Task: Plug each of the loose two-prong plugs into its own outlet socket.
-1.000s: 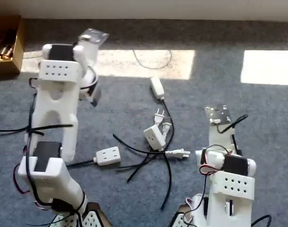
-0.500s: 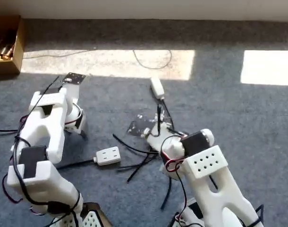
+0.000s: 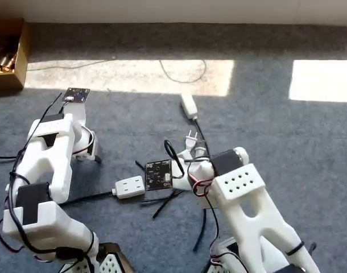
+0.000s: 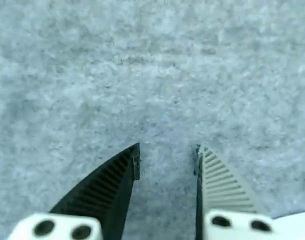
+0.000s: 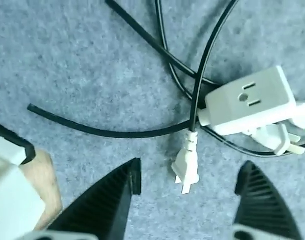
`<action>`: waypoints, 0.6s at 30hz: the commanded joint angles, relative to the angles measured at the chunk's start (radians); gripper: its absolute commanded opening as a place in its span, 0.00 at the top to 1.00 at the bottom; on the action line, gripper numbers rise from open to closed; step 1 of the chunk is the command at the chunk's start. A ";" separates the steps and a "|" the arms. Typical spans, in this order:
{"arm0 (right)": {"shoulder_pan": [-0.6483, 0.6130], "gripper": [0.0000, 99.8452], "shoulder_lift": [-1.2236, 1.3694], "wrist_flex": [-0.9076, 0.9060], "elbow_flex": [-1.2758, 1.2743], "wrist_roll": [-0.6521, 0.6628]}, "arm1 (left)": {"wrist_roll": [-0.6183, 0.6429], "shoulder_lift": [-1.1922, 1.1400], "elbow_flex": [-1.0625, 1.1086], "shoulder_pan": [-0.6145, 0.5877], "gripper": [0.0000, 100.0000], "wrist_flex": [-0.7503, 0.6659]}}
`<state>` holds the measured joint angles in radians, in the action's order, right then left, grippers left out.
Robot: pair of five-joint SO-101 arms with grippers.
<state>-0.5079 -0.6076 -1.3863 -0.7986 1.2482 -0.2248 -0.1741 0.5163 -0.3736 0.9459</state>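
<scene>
White two-prong plug (image 5: pixel 186 170) lies beneath the wide-open, empty right gripper (image 5: pixel 191 169), long axis and prongs pointing away from the white rectangular outlet block (image 5: pixel 250 102); left gripper (image 4: pixel 167 151) part-open, empty

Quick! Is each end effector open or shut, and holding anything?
Left end effector: open, empty.
Right end effector: open, empty, over a white plug.

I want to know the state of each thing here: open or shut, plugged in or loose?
Left end effector, open, empty, over bare carpet.
Right end effector, open, empty, above a plug.
Plug, loose, lying on the carpet.
Outlet block, visible socket empty.
Second outlet block, nothing plugged in.
Upper plug, loose, prongs bare.
</scene>
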 commanded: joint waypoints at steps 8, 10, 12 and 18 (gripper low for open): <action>0.016 0.82 -0.041 0.251 -0.260 0.041 | 0.012 0.002 -0.010 -0.039 0.83 -0.063; 0.018 0.82 -0.067 0.271 -0.283 0.041 | 0.012 0.002 -0.008 -0.039 0.83 -0.063; 0.018 0.82 -0.088 0.278 -0.282 0.041 | 0.012 0.002 -0.008 -0.036 0.83 -0.063; 0.019 0.82 -0.166 0.278 -0.282 0.043 | 0.012 0.002 -0.008 -0.030 0.83 -0.063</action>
<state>-0.5017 -0.7196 -1.1224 -1.0825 1.2774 -0.2248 -0.1741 0.5163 -0.3736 0.9413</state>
